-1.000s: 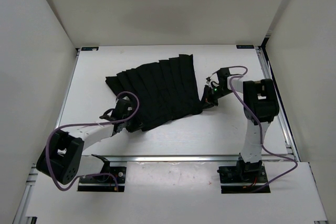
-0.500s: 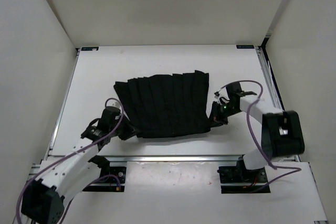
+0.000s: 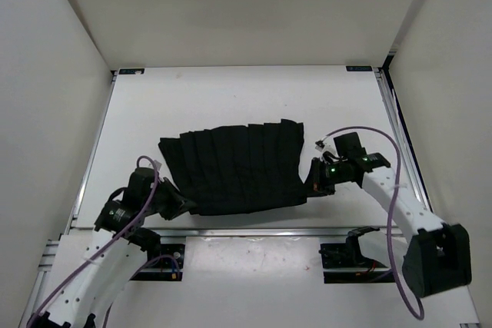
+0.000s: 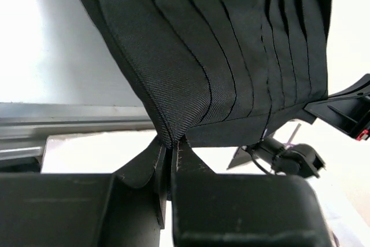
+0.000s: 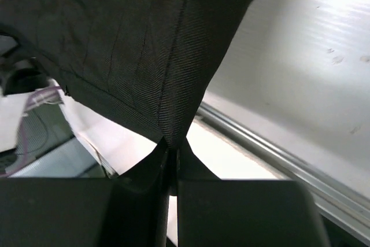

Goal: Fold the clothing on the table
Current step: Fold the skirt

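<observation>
The clothing [image 3: 234, 167] is a black pleated skirt-like garment, stretched between both grippers over the near half of the white table [image 3: 231, 97]. My left gripper [image 3: 178, 203] is shut on its near-left corner; in the left wrist view the fabric [image 4: 196, 56] bunches into the pinched jaws of that gripper [image 4: 170, 151]. My right gripper [image 3: 314, 182] is shut on the near-right corner; in the right wrist view the cloth [image 5: 127, 44] narrows to a point between the jaws of that gripper [image 5: 173, 148]. The pleats run from near edge to far edge.
A metal rail [image 3: 254, 231] runs along the table's near edge, just below the garment's hem. Another rail [image 3: 400, 136] lines the right side. White walls enclose the table on the left, back and right. Purple cables [image 3: 361, 131] loop off both arms.
Both grippers have pulled the garment toward the near edge and spread it wider. The left arm swung down and left; the right arm swung out to the right.
</observation>
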You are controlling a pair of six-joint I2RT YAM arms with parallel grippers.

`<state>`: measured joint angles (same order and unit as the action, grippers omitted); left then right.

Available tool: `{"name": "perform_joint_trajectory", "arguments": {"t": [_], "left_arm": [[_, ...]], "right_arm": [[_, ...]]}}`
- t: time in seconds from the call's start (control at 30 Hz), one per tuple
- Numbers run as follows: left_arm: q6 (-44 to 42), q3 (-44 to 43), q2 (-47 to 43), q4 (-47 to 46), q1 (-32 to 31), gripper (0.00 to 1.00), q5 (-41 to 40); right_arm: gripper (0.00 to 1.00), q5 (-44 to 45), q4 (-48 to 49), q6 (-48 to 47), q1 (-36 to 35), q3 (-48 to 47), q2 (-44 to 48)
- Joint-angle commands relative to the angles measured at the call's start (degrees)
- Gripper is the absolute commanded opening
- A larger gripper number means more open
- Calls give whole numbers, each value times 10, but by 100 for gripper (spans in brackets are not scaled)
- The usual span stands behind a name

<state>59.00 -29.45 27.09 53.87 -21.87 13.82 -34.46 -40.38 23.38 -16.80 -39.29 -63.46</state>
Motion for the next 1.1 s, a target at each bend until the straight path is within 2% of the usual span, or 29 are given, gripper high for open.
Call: {"name": "perform_joint_trajectory", "arguments": {"t": [0.0, 0.2, 0.37, 0.57, 0.67, 0.77, 0.93, 1.07], "left_arm": [[-41, -43, -9, 64, 30, 0, 3], [-76, -68, -32, 121, 75, 0, 43], [-131, -95, -58, 199, 153, 0, 94], [-231, -153, -21, 242, 260, 0, 152], [-240, -169, 1, 225, 282, 0, 162], [-211, -187, 16, 188, 247, 0, 148], [-138, -201, 45, 130, 141, 0, 53], [-102, -209, 73, 75, 98, 0, 14]], "right_arm": [[0, 12, -28, 27, 20, 2, 47], [0, 33, -78, 53, 5, 35, 116], [0, 39, -108, 58, 10, 34, 167], [0, 52, -137, 36, 27, -45, 143], [0, 55, -140, 27, 33, -79, 116], [0, 69, -137, 21, 33, -119, 84], [0, 74, -118, 3, 45, -177, 24], [0, 87, -110, -10, 48, -207, -24]]}}
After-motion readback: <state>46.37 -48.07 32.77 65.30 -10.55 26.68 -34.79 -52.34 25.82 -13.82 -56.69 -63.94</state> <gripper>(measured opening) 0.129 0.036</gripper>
